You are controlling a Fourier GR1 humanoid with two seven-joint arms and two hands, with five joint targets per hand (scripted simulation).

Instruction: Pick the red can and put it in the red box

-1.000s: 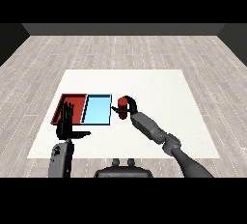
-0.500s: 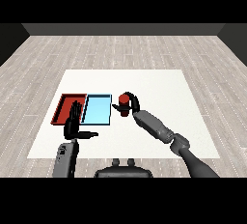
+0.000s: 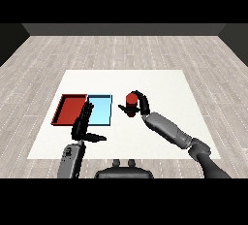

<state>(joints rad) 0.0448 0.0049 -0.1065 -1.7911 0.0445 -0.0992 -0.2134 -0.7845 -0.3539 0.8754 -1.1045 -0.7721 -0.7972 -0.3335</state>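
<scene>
Head view, one entry per item.

- Desk (image 3: pixel 160 81): white; carries everything you need.
- Red tray (image 3: pixel 68 106): far left, touching the blue tray (image 3: pixel 102 106) on its right.
- Can (image 3: pixel 131 104): red, upright, just right of the blue tray, well apart from the red tray. Whether it rests on the desk or is lifted, you cannot tell.
- Right robot hand (image 3: pixel 141 104): fingers curled round the can from the right side; it has hold of it.
- Left robot hand (image 3: pixel 83 124): fingers straight, thumb out, holding nothing, over the trays' near edge.

Handling note: you should expect a stiff, light, smooth-walled can, likely slippery; take it round the middle and keep it upright.
</scene>
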